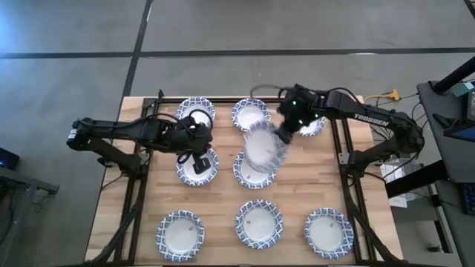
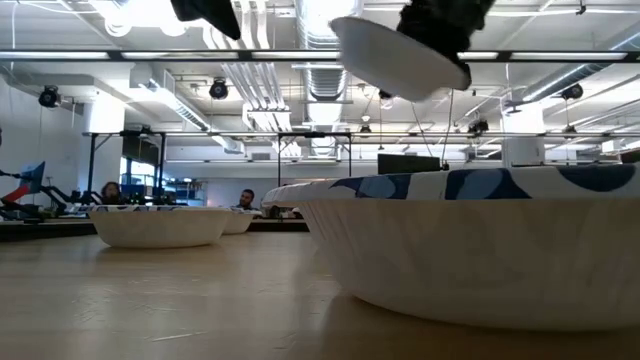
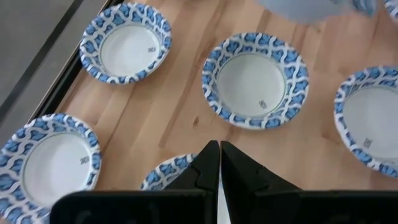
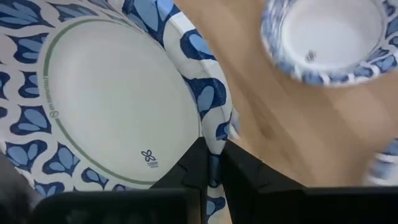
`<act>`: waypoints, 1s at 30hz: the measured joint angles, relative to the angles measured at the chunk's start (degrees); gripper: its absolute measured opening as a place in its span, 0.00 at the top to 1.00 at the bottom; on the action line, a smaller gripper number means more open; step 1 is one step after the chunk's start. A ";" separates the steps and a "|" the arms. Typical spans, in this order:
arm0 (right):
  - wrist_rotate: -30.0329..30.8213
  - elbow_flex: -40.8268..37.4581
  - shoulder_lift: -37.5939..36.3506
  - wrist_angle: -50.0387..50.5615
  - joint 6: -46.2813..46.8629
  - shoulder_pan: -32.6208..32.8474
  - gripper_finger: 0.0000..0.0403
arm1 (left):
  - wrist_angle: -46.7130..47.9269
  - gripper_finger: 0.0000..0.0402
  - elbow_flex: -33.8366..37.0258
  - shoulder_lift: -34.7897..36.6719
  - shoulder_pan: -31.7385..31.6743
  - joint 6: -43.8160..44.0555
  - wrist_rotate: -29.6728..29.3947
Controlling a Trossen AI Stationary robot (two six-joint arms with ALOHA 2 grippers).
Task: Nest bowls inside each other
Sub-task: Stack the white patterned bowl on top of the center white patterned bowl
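Blue-rimmed bowl (image 4: 112, 106) is pinched by the right hand (image 4: 210, 163); the left hand (image 3: 219, 163) looks pressed together.

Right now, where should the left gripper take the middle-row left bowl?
Its rim, from straight above: one finger inside, one outside. The bowl sits upright, open side up, too wide to span; the left gripper, shut, hovers over it.

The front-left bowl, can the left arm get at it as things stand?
Probably yes: the left gripper hovers shut and empty over the middle-left bowl, and only bare table lies between it and the front-left bowl.
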State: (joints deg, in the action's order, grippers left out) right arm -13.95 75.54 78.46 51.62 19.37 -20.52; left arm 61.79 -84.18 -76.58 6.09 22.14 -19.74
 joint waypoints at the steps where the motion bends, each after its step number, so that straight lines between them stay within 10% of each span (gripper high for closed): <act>1: -0.33 0.44 0.27 -2.19 3.81 0.22 0.92 | 0.69 1.00 0.00 0.25 0.00 0.02 0.02; 30: -2.50 3.53 19.95 2.07 9.92 6.25 0.92 | 3.17 1.00 5.84 9.60 0.02 4.54 0.24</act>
State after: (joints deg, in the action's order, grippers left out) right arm -16.45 79.07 98.42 53.69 29.29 -14.26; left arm 64.96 -78.35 -66.98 6.11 26.68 -19.51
